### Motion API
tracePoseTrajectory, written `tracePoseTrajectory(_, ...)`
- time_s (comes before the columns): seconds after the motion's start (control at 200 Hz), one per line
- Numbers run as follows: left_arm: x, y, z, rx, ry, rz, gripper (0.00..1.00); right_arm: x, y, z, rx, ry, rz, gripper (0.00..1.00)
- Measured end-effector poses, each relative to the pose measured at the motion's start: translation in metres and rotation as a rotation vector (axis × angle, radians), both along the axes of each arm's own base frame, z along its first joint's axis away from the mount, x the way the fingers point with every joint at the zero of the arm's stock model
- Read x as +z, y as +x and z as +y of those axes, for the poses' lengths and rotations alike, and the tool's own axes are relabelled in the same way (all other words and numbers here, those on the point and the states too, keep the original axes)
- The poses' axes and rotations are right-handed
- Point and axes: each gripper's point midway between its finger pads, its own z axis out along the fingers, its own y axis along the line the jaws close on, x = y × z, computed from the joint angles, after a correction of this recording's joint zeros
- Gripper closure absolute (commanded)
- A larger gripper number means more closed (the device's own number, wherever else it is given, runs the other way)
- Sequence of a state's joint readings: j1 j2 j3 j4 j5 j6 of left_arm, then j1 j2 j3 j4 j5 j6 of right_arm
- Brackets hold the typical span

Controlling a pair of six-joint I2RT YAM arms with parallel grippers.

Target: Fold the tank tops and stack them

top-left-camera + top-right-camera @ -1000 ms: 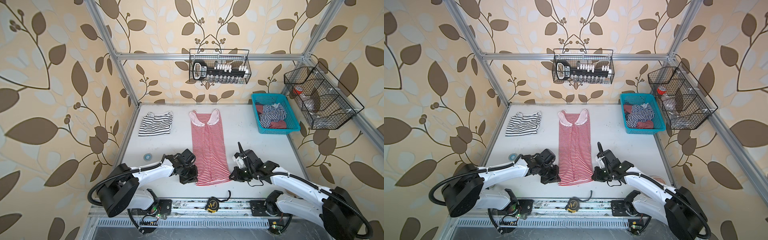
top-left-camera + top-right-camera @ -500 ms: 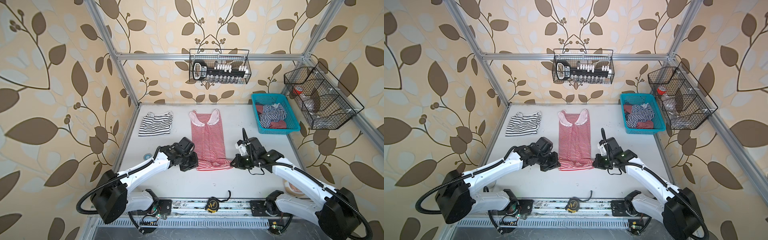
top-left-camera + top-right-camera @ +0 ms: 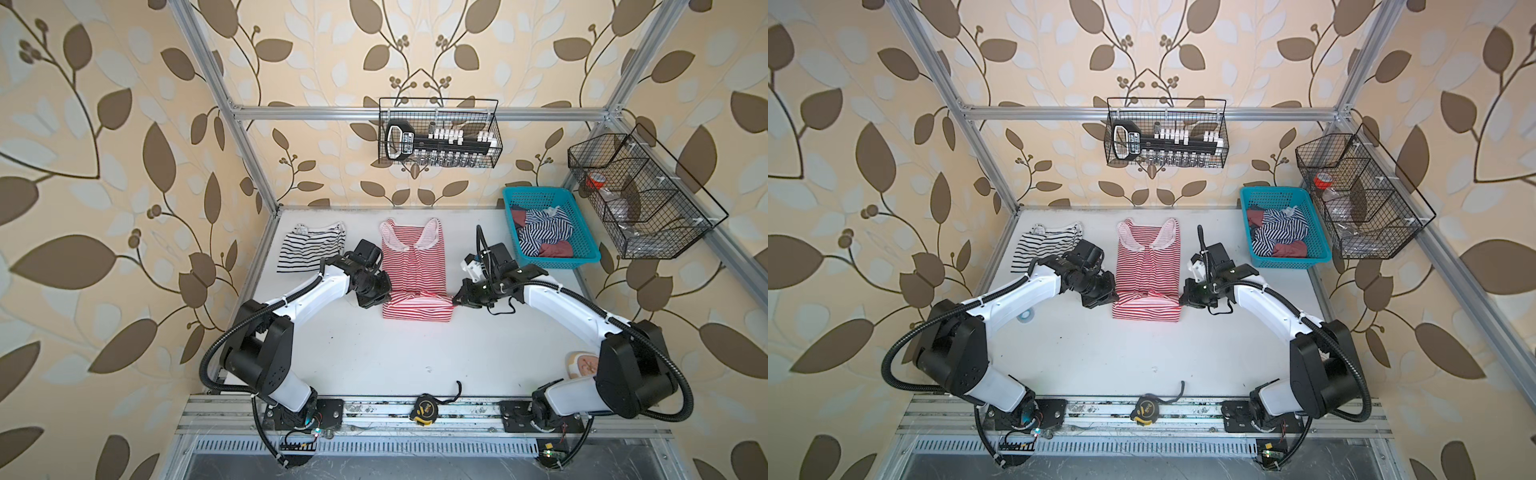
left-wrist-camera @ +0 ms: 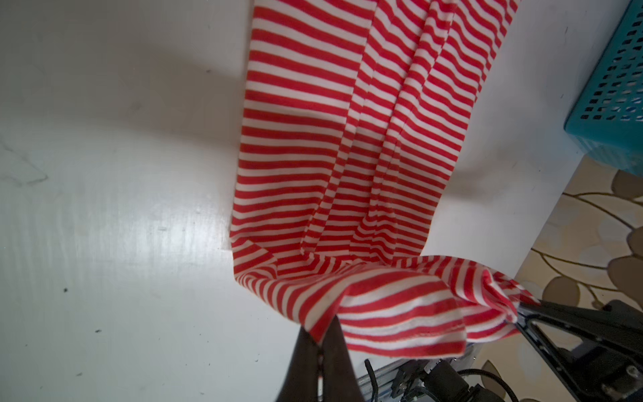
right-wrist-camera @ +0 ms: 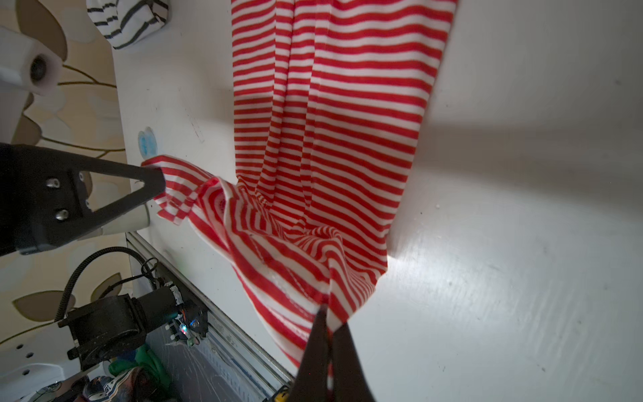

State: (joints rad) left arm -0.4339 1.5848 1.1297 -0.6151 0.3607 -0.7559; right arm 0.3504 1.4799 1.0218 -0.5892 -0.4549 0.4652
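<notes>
We see red-white striped tank top [image 3: 413, 266] mid-surface [image 3: 374, 353], long axis running near-to-far, straps at far end, hem end lifted. L fingers [image 4: 302, 362] & R fingers [image 5: 315, 348] pinch its hem corners.

White table [image 3: 374, 353] with black-and-white tank top [image 3: 309, 245], red-and-white tank top [image 3: 411, 266], turquoise basket [image 3: 561, 261].

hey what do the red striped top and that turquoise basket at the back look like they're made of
Red-and-white tank top: soft matte knit fabric, probably cotton jersey; it drapes and bunches at its lifted end. Turquoise basket: apparently rigid moulded plastic, slightly glossy, with regular mesh holes.
</notes>
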Motion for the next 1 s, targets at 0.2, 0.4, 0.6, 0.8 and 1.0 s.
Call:
tracePoseTrajectory(0.2, 0.004, 0.028, 0.004, -0.001, -0.011, -0.013, 1.00, 0.004, 0.031, 0.001, -0.008, 0.025, -0.009, 1.00)
tracePoseTrajectory(0.4, -0.006, 0.050, 0.009, 0.003, -0.023, 0.006, 1.00, -0.002, 0.056, 0.006, 0.001, 0.043, 0.008, 1.00)
tracePoseTrajectory(0.6, -0.012, 0.070, 0.014, 0.010, -0.031, 0.018, 1.00, -0.013, 0.074, 0.012, 0.006, 0.047, 0.027, 1.00)
tracePoseTrajectory(0.8, -0.007, 0.096, 0.012, 0.000, -0.047, -0.011, 1.00, -0.018, 0.091, 0.011, -0.006, 0.052, 0.034, 0.98)
tracePoseTrajectory(1.0, -0.015, 0.112, 0.011, -0.008, -0.057, -0.001, 1.00, -0.029, 0.109, 0.011, -0.017, 0.054, 0.050, 0.97)
